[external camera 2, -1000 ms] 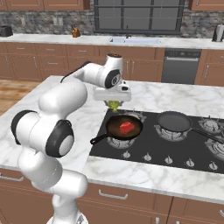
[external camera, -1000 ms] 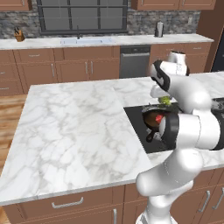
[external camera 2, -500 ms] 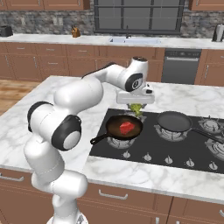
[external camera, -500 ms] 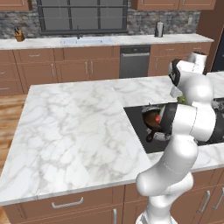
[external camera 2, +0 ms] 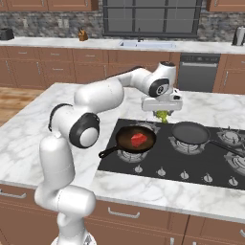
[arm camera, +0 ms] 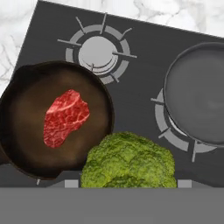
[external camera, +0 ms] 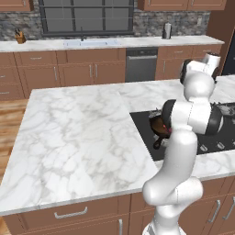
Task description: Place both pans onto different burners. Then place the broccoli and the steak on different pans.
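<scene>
- The gripper point(external camera 2: 162, 115) hangs in the upper middle of the right base view, above the black cooktop point(external camera 2: 162, 155), its fingers closed on the broccoli point(external camera 2: 163, 115).
- In the hand view the broccoli point(arm camera: 128, 162) sits at the bottom centre, over the gap between the two pans.
- The brown pan point(external camera 2: 136, 140) sits on a front burner at the centre of the right base view, its handle pointing toward the lower left.
- The steak point(external camera 2: 139, 139) lies inside the brown pan; in the hand view it point(arm camera: 65, 117) is at the left.
- The black pan point(external camera 2: 190, 132) sits on the burner just to the right, with nothing in it.
- A bare burner point(arm camera: 97, 52) shows at the top of the hand view, beyond the brown pan point(arm camera: 26, 127).
</scene>
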Controlling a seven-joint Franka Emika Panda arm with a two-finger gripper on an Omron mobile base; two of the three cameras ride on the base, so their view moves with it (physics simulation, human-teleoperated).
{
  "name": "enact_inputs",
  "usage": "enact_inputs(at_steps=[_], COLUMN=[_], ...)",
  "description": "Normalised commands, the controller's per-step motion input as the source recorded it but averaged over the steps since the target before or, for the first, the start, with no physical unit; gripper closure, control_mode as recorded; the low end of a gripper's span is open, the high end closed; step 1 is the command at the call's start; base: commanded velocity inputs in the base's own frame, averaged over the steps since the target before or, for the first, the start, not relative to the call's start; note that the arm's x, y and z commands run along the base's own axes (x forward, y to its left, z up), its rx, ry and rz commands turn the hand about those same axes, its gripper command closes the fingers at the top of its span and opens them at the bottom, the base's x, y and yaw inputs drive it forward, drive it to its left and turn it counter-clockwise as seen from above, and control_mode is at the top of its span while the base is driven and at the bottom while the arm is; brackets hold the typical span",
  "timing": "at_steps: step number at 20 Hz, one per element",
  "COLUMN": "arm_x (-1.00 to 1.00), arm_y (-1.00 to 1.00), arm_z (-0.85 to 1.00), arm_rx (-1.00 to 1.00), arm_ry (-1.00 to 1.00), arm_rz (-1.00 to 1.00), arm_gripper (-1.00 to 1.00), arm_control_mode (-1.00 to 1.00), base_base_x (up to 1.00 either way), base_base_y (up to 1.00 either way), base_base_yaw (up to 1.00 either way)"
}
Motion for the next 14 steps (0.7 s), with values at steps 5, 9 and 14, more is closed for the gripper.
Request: enact_inputs(at_steps=[5, 9, 14], arm_x=[0.24, 0.09, 0.00], arm_y=[-0.42, -0.20, -0.03], arm_z=[-0.26, -0.39, -0.29], arm_rx=[0.00, 0.00, 0.00], arm_ry=[0.00, -0.05, -0.22], arm_rz=[0.00, 0.00, 0.00], arm_gripper=[1.00, 1.00, 1.00], arm_control_mode=[-1.00, -1.00, -1.00], base_base_x=[0.00, 0.00, 0.00], base_base_y=[0.00, 0.00, 0.00], base_base_yaw=[0.00, 0.00, 0.00])
